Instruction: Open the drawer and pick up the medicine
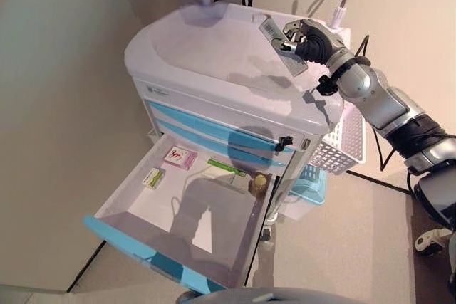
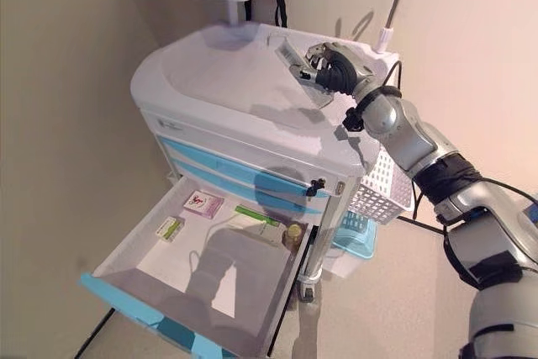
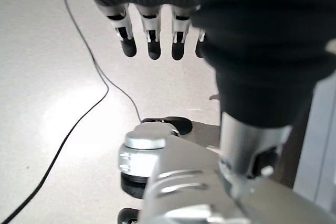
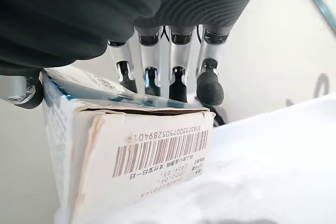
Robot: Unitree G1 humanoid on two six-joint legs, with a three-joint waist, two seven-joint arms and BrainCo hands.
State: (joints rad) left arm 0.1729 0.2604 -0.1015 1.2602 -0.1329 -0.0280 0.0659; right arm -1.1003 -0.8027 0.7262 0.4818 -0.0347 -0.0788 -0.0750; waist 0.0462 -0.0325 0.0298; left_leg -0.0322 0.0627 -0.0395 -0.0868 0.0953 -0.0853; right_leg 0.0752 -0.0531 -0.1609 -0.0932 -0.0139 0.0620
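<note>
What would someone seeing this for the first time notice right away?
First, the right hand held above the top of the white medical cart, its fingers closed on a medicine box. Next, the cart's bottom drawer, pulled wide open towards the robot, with a pink box, a small green box, a white box with a green stripe and a small bottle lying inside. The left hand hangs idle over the floor, fingers straight.
</note>
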